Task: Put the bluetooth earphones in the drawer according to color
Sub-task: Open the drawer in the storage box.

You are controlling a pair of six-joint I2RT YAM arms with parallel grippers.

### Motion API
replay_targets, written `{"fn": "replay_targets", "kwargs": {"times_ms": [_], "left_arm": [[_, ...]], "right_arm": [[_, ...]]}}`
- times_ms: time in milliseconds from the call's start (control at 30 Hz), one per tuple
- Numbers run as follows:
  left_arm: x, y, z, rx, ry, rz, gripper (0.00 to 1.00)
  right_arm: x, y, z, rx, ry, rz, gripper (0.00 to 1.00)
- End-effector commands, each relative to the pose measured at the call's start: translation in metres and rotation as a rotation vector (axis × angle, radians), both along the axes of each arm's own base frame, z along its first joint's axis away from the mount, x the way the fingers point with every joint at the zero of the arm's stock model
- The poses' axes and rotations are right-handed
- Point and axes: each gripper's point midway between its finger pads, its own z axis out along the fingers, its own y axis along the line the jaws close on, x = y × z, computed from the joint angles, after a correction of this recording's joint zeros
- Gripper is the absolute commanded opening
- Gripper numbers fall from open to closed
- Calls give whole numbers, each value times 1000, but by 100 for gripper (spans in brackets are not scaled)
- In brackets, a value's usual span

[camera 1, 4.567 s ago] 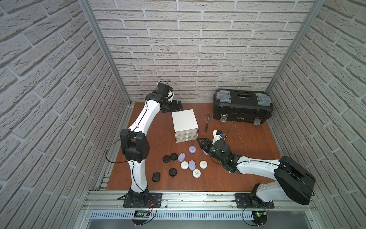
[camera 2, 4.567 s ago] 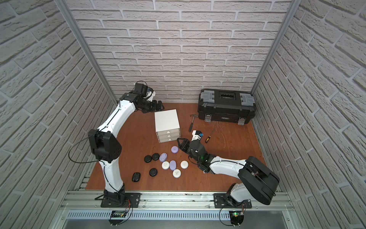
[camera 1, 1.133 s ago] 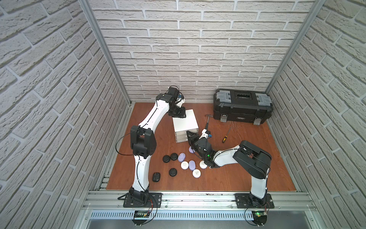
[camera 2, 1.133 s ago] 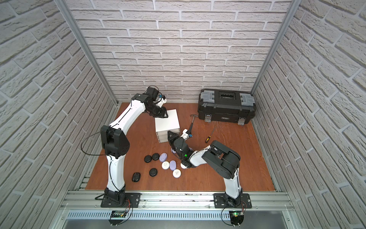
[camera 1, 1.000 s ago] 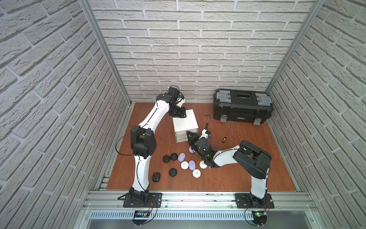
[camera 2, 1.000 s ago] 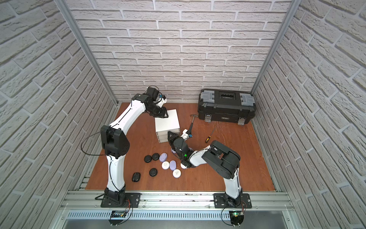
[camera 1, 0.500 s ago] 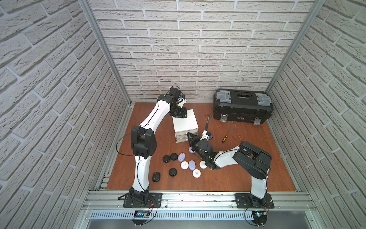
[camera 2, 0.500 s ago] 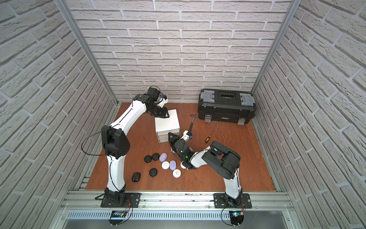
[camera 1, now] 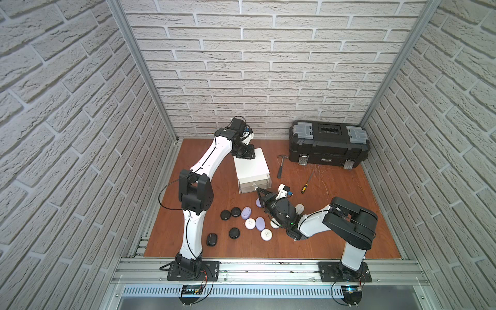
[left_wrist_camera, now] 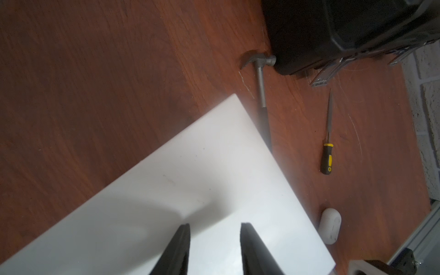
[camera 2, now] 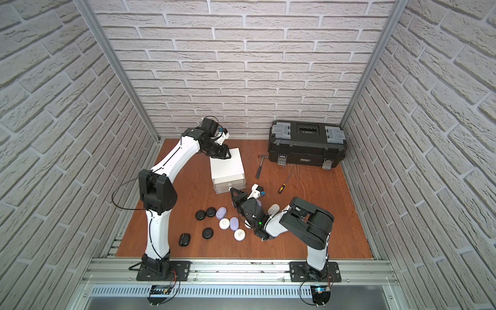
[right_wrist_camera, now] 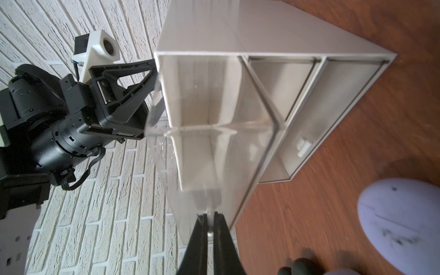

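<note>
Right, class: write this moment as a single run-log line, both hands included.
top drawer: partly out | right hand: shut on its pull | left hand: resting on cabinet top | earphones: loose on table

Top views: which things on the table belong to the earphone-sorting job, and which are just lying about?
Job in hand:
- black earphone cases, lavender cases, white cases
- drawer cabinet, left gripper on its top
- top drawer's pull, pinched by the right gripper

Lying about:
- black toolbox
- hammer
- yellow-handled screwdriver
</note>
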Motion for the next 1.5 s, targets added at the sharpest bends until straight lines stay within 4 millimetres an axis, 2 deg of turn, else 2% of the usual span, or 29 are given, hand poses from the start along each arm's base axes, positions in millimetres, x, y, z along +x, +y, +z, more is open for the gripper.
{"fn": "replay_targets", "kwargs": {"times_ms": [0, 333, 600, 1467], "left_arm": [[-36, 19, -78, 149, 258, 25, 40], [-38, 18, -75, 151, 255, 29, 40], [-39, 18, -74, 152, 254, 34, 40], [-41, 19, -78, 160, 259, 33, 40]], "right_arm": [[-29, 8, -20, 107, 168, 65, 3], [-52, 5, -14, 72, 163, 86, 3], [-65, 12, -14, 57, 162, 114, 3], [-80, 3, -12, 19, 174, 132, 3]]}}
